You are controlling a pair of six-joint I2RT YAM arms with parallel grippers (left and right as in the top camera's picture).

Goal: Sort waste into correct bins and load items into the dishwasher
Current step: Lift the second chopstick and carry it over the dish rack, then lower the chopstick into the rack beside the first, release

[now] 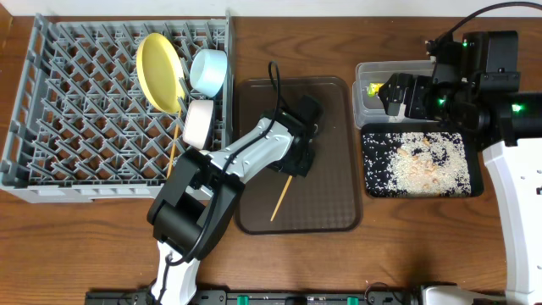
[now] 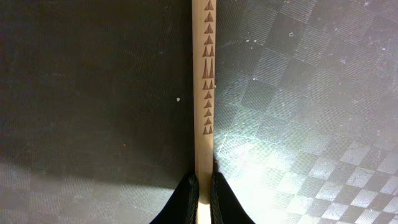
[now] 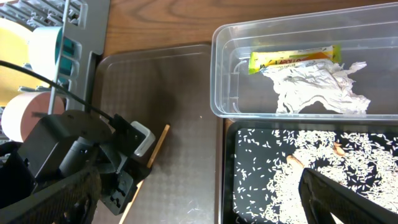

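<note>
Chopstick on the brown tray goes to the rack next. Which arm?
Left. The left gripper is shut on the chopstick on the brown tray, right beside the rack. The right gripper hangs open by the clear tub, farther away.

The grey dish rack (image 1: 85, 110) holds a round yellow plate (image 1: 159, 70) on edge, with a light blue bowl (image 1: 209, 71) just beside it and a white bowl (image 1: 200, 124) below that, both tipped on their sides. A wooden chopstick (image 1: 173, 151) slants through the pegs under the plate. The other chopstick (image 2: 202, 93), pale with a row of carved triangles, lies diagonally on the brown serving tray (image 1: 330, 203), pinched near its middle by the left gripper (image 2: 202, 183). The clear tub (image 3: 217, 74) contains a yellow-and-green wrapper (image 3: 292, 59) and crumpled white paper (image 3: 317, 84). Touching it, the black tray (image 3: 233, 180) is strewn with white rice (image 3: 298, 168).
</note>
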